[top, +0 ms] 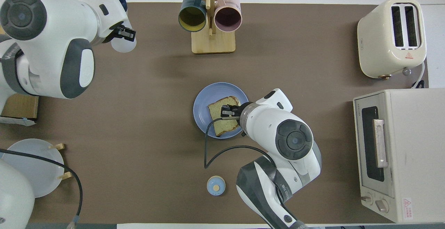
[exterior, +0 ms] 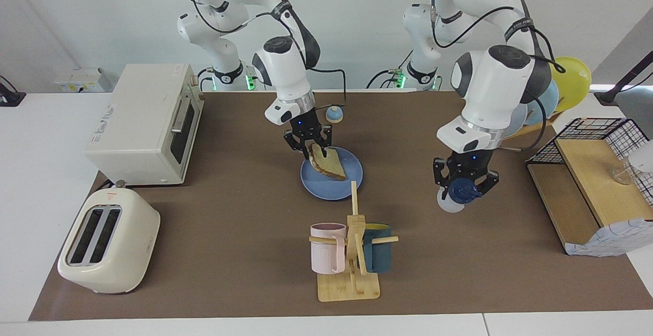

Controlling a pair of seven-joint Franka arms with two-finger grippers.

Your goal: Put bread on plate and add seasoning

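Right tool (exterior: 312,148) first: it sits low at the top edge of the bread (exterior: 330,163), over the plate (exterior: 326,189). It has let go of the slice.

That bread is one square slice, tan with little specks and a darker crust. It lies on the plate, and the edge by the tool looks a bit lifted. The plate is round, flat and blue, and sits in the middle of the brown mat (exterior: 229,198).

Left tool (exterior: 465,183) hangs up in the air over the mat, toward the left arm's end. It is closed tight on the seasoning (exterior: 448,204), a small whitish bottle with a dark blue cap. The bottle is tipped, and the tool hides part of its cap.

From above, the right arm covers one side of the plate. In the facing view the pole of the wooden mug rack (exterior: 352,275) crosses the plate's rim. The left arm hides most of the plates standing on edge; only the yellow one (exterior: 574,73) shows well.

A small blue bell (exterior: 334,115) sits nearer the robots than the plate. The rack holds a pink mug (exterior: 326,248) and a dark blue mug (exterior: 378,254). A cream toaster (exterior: 109,241) and a toaster oven (exterior: 145,122) stand at the right arm's end. A wire basket (exterior: 612,132) sits at the left arm's end. The mat lies on a white worktop (exterior: 30,173), with a plain white wall by the robots.
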